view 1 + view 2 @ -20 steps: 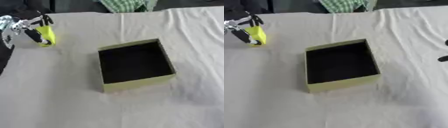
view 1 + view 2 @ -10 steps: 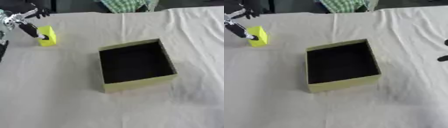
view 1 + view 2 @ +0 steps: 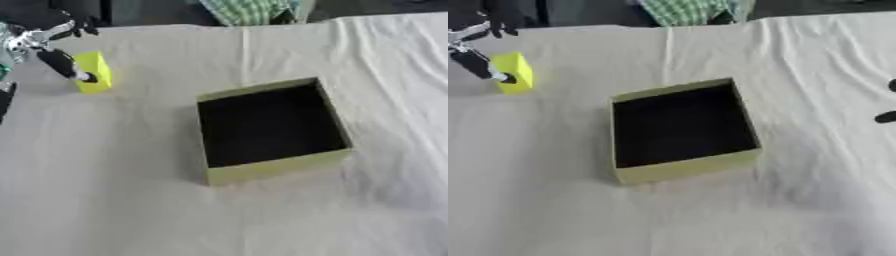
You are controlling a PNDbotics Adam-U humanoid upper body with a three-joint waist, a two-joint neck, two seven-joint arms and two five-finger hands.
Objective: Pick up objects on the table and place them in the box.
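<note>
Surroundings: the desk (image 3: 105,200) is covered with a pale, wrinkled cloth, with folds running down its right side. A green-and-white checked fabric (image 3: 249,10) shows at the far edge, beyond the cloth. An open box (image 3: 269,127) with yellow-green walls and a dark interior sits near the middle of the desk, turned slightly askew. Nothing can be seen inside it. The cloth between the box and the far-left corner carries no other item, so no obstruction lies between them.

Task item: a yellow block (image 3: 93,72) stands upright on the cloth at the far left, well apart from the box and outside it.

Left robot hand (image 3: 54,50): it enters from the upper-left corner, black with silver parts. One dark finger reaches down along the block's left face, its tip touching or just beside that face; actual contact cannot be confirmed. Other fingers spread upward and to the right above the block. The fingers are extended, not curled, and the hand has hold of nothing.

Right robot hand (image 3: 888,102): only two dark fingertips show at the right edge of the right eye view, clear of all items. Whether its fingers are spread or curled cannot be told.
</note>
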